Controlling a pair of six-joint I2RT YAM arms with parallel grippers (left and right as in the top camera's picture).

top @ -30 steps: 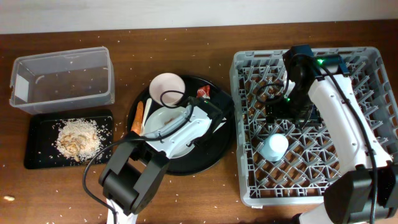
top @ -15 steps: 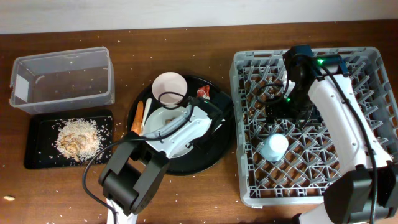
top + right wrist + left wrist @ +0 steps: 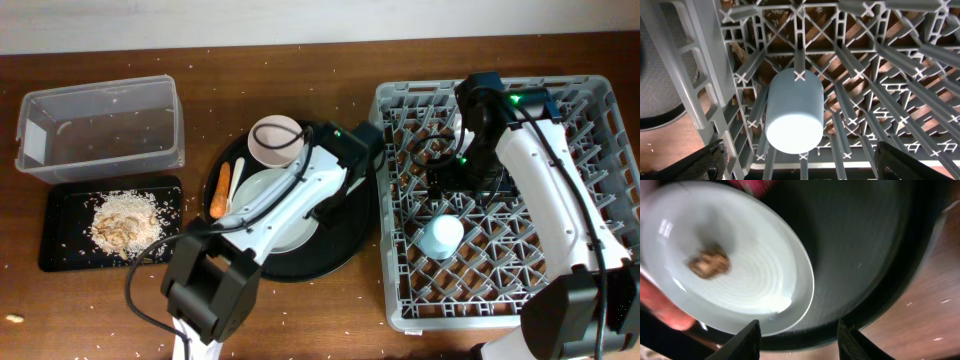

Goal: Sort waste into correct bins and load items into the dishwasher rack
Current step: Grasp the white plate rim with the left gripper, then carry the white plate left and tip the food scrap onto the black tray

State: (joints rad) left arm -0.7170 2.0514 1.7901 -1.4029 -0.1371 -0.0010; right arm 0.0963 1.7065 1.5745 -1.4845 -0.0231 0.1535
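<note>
We see the left end effector (image 3: 800, 342) released over the plate (image 3: 755, 285) with its brown chunk (image 3: 709, 264), the right end effector (image 3: 800, 155) released above the cup (image 3: 794, 112) in the rack (image 3: 880, 65).

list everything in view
tub: 1, clear, left
rectangular tray: 1, black, beside tub
grain crumbs: pile, pale, on rectangular tray
round tray: 1, black, centre
bowl: 1, white, on round tray
plate: 1, pale grey, on round tray
food chunk: 1, brown, on plate
carrot: 1, orange, on round tray
spoon: 1, white, beside carrot
wrapper: 1, red, blurred
cup: 1, light blue, in rack
rack: 1, grey, right
left gripper: open, above plate
right gripper: open, above cup
</note>
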